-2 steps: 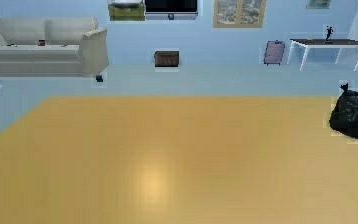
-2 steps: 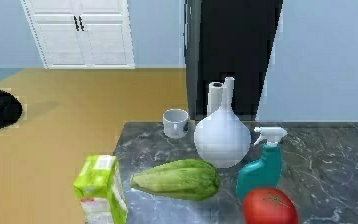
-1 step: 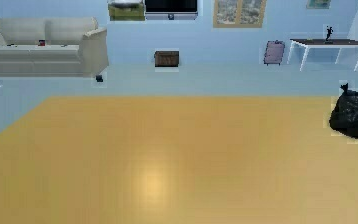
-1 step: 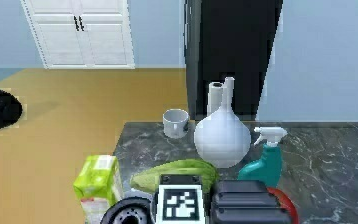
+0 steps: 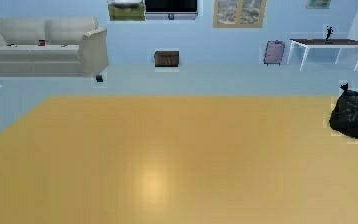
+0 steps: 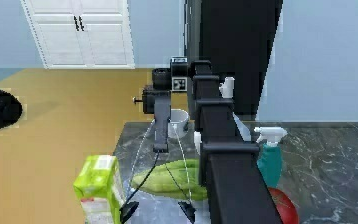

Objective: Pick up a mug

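Mid-frame, our end effector (image 6: 158, 210) is near a white mug (image 6: 178, 123) on the worktop (image 6: 317, 150). We cannot tell if it holds anything. Print on the green carton (image 6: 97, 185) is unreadable.

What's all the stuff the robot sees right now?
Sofa: one, cream, forward view's top left.
Box: one, brown, floor by far wall.
Case: one, purple, beside the table.
Table: one, dark top, white legs, forward view's top right.
Bag: one, black, forward view's right edge.
Door: one double, white, arm side view's top left.
Counter: one, grey marble, under the arm.
Cup: one, white, on counter, middle.
Spray bottle: one, teal, right of arm.
Carton: one, yellow-green, counter's near left.
Long vegetable: one, green, beside carton.
Arm: one, dark, rising from bottom edge.
Pincer: one, dark, by the counter's things; can't tell whether it holds anything.
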